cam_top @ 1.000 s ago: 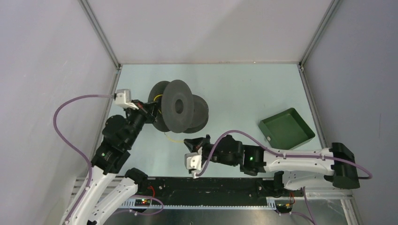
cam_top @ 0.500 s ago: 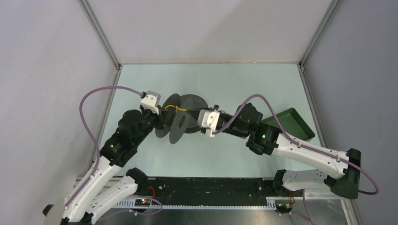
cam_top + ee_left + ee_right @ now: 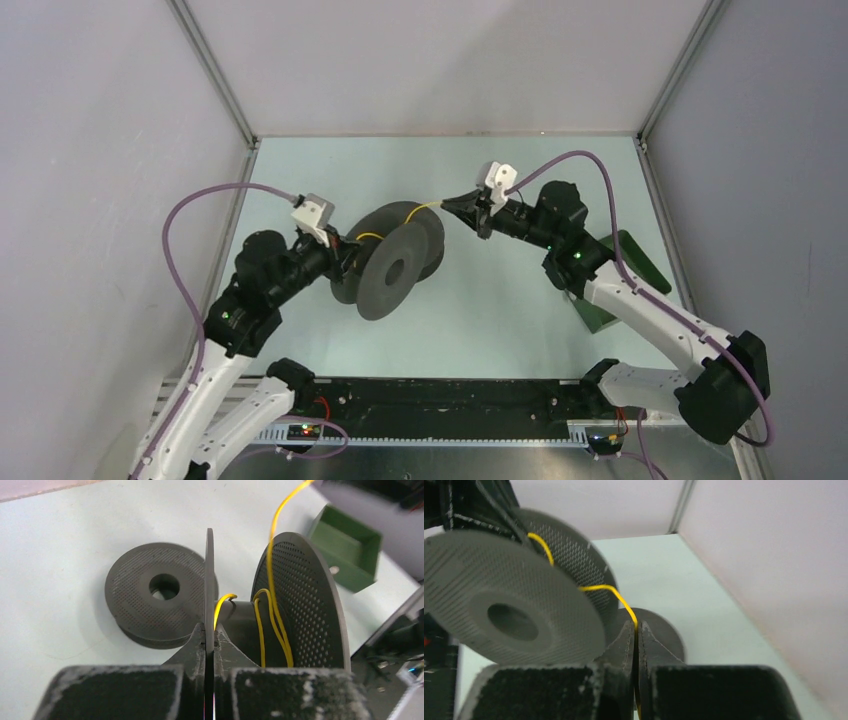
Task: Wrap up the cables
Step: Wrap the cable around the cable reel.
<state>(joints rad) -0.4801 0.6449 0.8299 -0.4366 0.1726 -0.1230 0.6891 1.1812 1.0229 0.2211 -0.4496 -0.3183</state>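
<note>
A dark grey spool (image 3: 395, 275) is held off the table. My left gripper (image 3: 350, 265) is shut on the edge of its thin left flange (image 3: 209, 580), seen edge-on between the fingers in the left wrist view. The yellow cable (image 3: 425, 207) loops a few times around the spool's core (image 3: 272, 625). From there it rises over the flange to my right gripper (image 3: 447, 204), up and to the right of the spool. That gripper (image 3: 636, 630) is shut on the yellow cable (image 3: 599, 587), which runs taut-curved back to the spool (image 3: 509, 605).
A second dark grey spool (image 3: 160, 597) lies flat on the table just beyond the held one (image 3: 430, 232). A green tray (image 3: 630, 262) sits at the right, partly under my right arm. Grey walls close in the far and side edges.
My right gripper swung from the table's front, past the spool's right side, to its far right, carrying the yellow cable. The left arm turned the spool.
</note>
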